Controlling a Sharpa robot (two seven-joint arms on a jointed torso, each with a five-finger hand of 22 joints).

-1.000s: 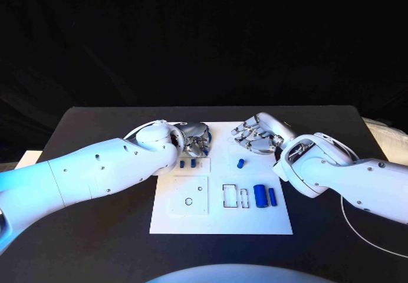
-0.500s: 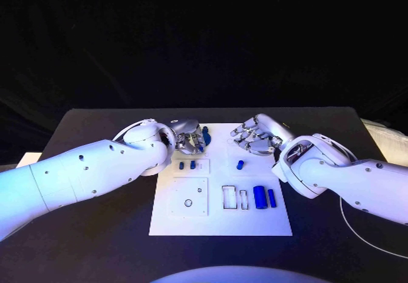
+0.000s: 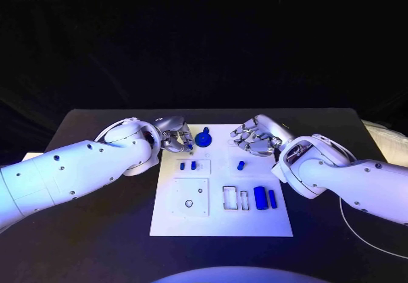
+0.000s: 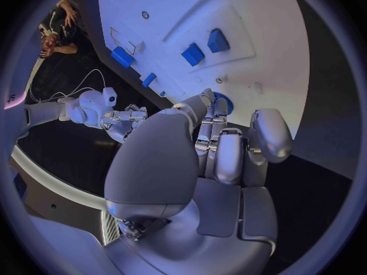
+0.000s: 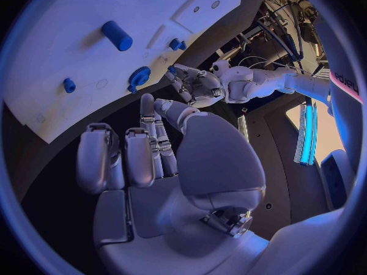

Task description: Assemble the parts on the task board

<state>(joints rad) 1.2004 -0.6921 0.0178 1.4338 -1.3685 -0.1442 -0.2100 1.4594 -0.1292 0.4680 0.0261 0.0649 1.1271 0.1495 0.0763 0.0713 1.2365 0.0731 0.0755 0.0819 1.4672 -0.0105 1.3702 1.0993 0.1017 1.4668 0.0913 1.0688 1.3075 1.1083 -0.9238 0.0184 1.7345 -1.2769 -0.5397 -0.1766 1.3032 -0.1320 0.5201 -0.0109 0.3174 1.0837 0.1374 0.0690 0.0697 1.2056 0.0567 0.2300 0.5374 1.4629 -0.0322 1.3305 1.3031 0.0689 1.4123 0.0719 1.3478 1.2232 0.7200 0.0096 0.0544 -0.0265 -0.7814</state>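
Left hand (image 3: 174, 137) at upper left of the task board (image 3: 223, 218), fingers curled, holding a small blue piece. Round blue part (image 3: 204, 140) just right of it, at the board's upper centre. Right hand (image 3: 253, 135) at upper right, fingers bent, empty. Close on the round part from both sides, lift vertically, keep clear of the small blue pieces (image 3: 193, 164) below.

My head camera looks down on the task board (image 3: 221, 200); both wrist cameras, close behind my hands, share it.
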